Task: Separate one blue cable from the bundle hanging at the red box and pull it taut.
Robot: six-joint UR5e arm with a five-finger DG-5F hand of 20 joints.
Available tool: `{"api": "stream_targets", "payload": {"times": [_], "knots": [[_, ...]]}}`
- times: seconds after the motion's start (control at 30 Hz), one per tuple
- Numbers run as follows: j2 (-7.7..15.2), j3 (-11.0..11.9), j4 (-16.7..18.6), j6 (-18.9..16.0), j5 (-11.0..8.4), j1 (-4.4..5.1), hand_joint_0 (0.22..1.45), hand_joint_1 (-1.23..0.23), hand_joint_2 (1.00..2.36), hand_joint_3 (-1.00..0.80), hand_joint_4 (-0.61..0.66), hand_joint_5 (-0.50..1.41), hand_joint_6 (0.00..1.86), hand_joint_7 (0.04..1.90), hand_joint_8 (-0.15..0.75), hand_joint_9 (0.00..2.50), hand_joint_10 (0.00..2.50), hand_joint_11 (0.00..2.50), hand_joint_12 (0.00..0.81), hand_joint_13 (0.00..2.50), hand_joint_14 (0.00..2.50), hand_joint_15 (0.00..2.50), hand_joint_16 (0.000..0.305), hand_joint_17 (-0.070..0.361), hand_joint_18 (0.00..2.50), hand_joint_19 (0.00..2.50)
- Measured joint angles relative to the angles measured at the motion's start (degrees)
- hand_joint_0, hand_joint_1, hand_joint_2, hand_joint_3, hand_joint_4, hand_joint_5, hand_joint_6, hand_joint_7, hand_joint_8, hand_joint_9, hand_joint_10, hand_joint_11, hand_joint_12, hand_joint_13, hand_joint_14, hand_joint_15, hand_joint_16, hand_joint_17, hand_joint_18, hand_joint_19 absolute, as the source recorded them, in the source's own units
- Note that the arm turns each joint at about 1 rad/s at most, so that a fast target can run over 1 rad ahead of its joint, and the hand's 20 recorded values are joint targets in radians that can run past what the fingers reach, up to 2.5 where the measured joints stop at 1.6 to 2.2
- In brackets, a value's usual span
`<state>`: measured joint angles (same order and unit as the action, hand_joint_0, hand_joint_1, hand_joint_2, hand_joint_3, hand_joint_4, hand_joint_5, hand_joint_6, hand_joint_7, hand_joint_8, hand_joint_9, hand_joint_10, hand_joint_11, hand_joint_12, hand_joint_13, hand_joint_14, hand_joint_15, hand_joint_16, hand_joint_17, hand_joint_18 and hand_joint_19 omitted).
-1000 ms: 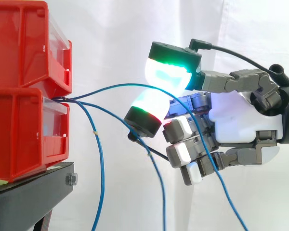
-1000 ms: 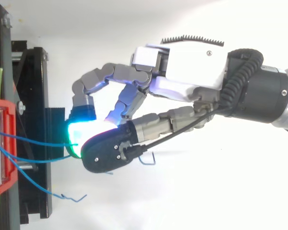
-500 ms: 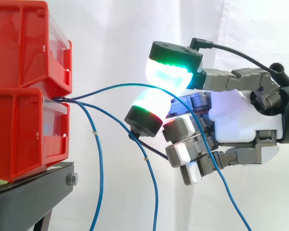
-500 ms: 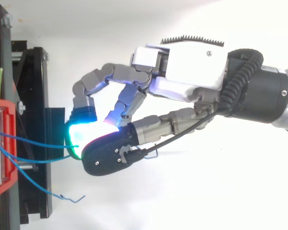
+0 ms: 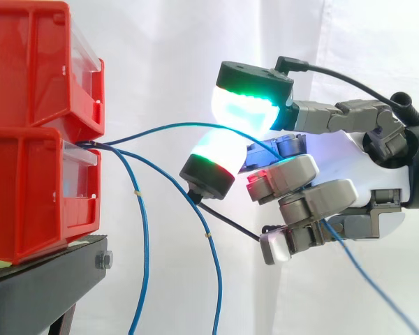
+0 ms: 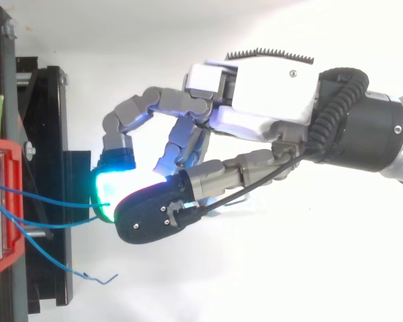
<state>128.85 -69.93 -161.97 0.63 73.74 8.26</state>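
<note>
Two red bins (image 5: 28,195) are stacked at the left, and several thin blue cables come out between them. One blue cable (image 5: 171,124) arcs rightward and is pinched between two glowing pads (image 5: 246,105) of my hand (image 5: 349,174). Past the pinch it runs under the other, curled fingers and trails off to the lower right. Two more blue cables (image 5: 145,244) hang loose below the bins, apart from my hand. From above, my hand (image 6: 262,94) reaches left toward the red bin (image 6: 0,208), with its green-glowing pad at the cables (image 6: 47,198).
A black stand (image 5: 49,279) carries the bins, and its frame (image 6: 50,134) lies just left of my fingertips. A white curtain hangs behind. One loose cable end (image 6: 97,276) kinks outward near the stand's front.
The lower fingers have folded further over the trailing part of the held cable, which has swung right. One hanging cable has drifted left. The pinch stays in place.
</note>
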Motion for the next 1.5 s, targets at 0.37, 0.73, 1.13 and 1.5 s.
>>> {"api": "stream_targets", "payload": {"times": [0.37, 0.73, 1.13, 1.5], "knots": [[0.00, -0.02, -0.01, -0.12, -0.08, -0.01, 0.68, -0.73, 1.02, -0.18, 0.08, -0.21, 0.87, 1.06, 0.300, 1.11, 0.70, 1.58, 0.357, 1.24, 1.85, 1.53, 0.042, 0.095, 1.30, 1.17], [0.01, -0.03, -0.16, -0.19, -0.19, 0.00, 0.66, -0.69, 1.02, -0.25, 0.16, -0.21, 0.86, 1.08, 0.303, 1.09, 0.68, 1.58, 0.357, 1.17, 2.09, 1.40, 0.044, 0.098, 1.33, 1.19], [0.00, -0.03, -0.19, -0.19, -0.61, 0.01, 0.64, -0.65, 1.02, -0.30, 0.18, -0.21, 0.86, 1.06, 0.303, 1.09, 0.61, 1.60, 0.360, 1.18, 2.04, 1.41, 0.044, 0.099, 1.31, 1.19], [0.00, -0.03, -0.19, -0.19, -0.61, 0.00, 0.62, -0.64, 1.01, -0.37, 0.19, -0.21, 0.86, 1.04, 0.312, 1.10, 0.60, 1.61, 0.368, 1.18, 2.04, 1.42, 0.045, 0.101, 1.31, 1.19]]}}
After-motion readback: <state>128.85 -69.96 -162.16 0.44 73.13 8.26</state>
